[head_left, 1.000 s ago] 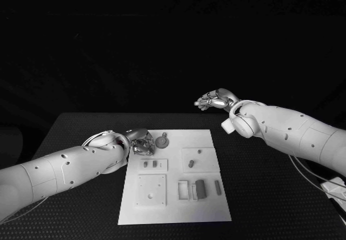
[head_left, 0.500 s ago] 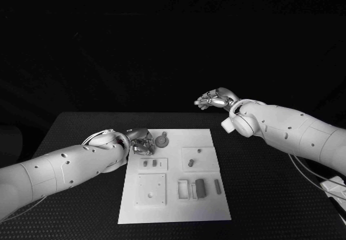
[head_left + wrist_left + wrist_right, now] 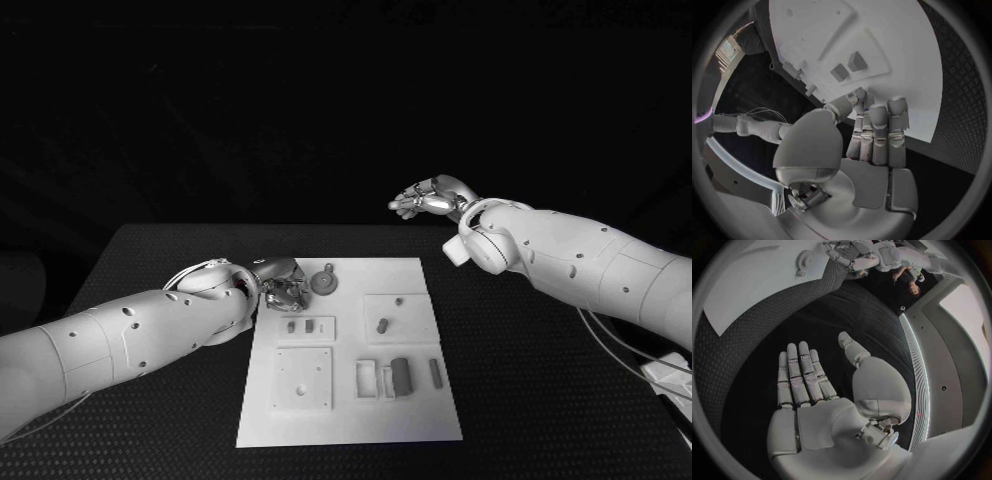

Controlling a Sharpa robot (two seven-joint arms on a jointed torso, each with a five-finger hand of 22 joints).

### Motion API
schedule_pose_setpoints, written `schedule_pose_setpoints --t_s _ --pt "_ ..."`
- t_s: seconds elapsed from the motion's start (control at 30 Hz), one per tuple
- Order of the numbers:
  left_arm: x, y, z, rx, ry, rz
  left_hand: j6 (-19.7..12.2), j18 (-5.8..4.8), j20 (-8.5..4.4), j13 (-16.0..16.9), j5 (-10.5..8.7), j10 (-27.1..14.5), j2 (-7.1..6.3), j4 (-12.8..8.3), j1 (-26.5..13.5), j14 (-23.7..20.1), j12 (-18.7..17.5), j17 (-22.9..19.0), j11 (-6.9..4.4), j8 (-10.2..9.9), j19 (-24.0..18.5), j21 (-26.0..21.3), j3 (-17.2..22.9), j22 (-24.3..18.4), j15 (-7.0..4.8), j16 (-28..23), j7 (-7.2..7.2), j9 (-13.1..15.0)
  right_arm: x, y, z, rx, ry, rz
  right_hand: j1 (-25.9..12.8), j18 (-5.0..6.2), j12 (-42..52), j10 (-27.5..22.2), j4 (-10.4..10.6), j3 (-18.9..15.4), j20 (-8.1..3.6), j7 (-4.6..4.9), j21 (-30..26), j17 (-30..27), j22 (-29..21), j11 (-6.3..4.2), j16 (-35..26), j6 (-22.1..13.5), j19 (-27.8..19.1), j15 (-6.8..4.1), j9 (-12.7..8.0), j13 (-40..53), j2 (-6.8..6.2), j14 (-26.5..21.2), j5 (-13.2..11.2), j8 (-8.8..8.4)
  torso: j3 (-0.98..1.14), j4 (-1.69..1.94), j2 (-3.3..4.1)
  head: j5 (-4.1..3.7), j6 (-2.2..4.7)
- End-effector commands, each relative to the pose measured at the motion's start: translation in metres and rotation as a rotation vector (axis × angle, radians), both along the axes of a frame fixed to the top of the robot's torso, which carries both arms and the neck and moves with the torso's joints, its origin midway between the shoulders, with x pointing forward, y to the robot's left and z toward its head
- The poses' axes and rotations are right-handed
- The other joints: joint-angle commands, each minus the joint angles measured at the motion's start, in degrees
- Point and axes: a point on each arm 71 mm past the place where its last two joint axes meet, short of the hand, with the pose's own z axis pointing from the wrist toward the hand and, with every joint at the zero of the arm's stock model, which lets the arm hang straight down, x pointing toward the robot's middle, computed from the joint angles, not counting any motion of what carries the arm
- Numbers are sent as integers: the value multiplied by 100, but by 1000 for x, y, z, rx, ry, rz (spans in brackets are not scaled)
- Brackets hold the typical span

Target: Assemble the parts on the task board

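the left hand [image 3: 280,284] hovers low over the task board's [image 3: 351,420] far left corner, fingers straight and together, holding nothing. the right hand [image 3: 430,200] hangs raised beyond the counter's [image 3: 548,400] far edge, fingers flat, empty. a round part [image 3: 326,282] lies just right of the left hand; other parts [image 3: 400,377] sit nearer.

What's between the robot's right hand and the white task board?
Nothing: in the right wrist view, bare black table lies between the open right hand and the task board. The head view shows that hand raised beyond the board's far edge.

Black table [image 3: 159,260] with a finely textured top, set against unlit black surroundings, pale cables [image 3: 635,355] trailing across its near right corner, a thin strip of light [image 3: 918,370] curving along the room's edge
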Motion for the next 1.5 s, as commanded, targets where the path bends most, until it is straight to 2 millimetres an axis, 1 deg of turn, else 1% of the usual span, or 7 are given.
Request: schedule_pose_setpoints --t_s 0.03,0.37,0.63,0.97,1.23,1.33,1.5 --pt "-1 0 -4 23 13 -4 38 638 -30 6 39 38 43 11 -3 16 19 -4 18 21 -28 -27 37 96 -17 26 8 10 0 1 0 4 3 13 -63 -54 34 19 28 16 15 118 -38 7 5 10 -39 -40 -9 33 -10 -8 -1 -4 4 27 2 -4 2 2 1" --pt "-3 -5 -7 22 26 -24 36 637 -30 6 39 36 41 11 -5 16 17 -4 19 20 -29 -29 37 96 -17 26 9 10 0 2 0 5 4 16 -64 -54 35 19 29 16 15 119 -38 7 5 10 -39 -40 -9 33 -10 -8 -1 -4 4 27 5 -10 1 6 -6" --pt "-3 -4 -8 25 28 -23 24 632 -29 8 37 31 32 4 -12 8 11 -5 21 12 -37 -39 32 93 -14 25 14 10 0 2 0 5 4 16 -66 -54 36 20 30 16 15 119 -40 8 6 10 -41 -40 -9 33 -10 -11 0 -5 4 28 10 -10 1 6 -3" --pt "-2 -2 -7 13 18 -9 5 620 -26 11 30 18 21 -6 -24 -20 -2 -5 27 -3 -57 -59 24 91 -9 20 23 11 0 1 0 4 4 15 -68 -54 39 20 30 15 16 119 -43 11 8 10 -44 -41 -10 33 -12 -17 -1 -6 4 29 7 -7 0 1 -8" --pt "-1 0 -5 -17 0 5 -359 595 8 5 1 -165 -100 -53 -4 -144 -11 -8 89 -216 -127 -135 7 92 51 5 132 -65 0 1 0 4 5 15 -69 -54 40 20 30 15 16 120 -45 12 10 10 -46 -41 -11 34 -12 -20 -1 -7 4 30 1 -4 1 1 -10" --pt "0 1 -4 -23 -2 11 -527 599 24 7 1 -243 -141 -47 -2 -168 -3 -9 111 -305 -134 -152 -4 95 73 8 127 -101 0 1 0 4 5 15 -69 -54 40 20 30 15 16 120 -45 13 10 10 -46 -42 -11 34 -13 -21 -1 -7 4 30 2 -2 0 0 -6" --pt "0 1 -4 -23 -4 14 -744 609 26 46 -21 -230 -137 -18 1 -163 69 -6 98 -409 -116 -160 -20 103 60 29 81 -152 0 1 0 4 5 15 -69 -54 41 19 29 15 16 120 -47 13 11 10 -48 -42 -12 34 -13 -23 -2 -8 4 30 4 -7 3 -1 -12"
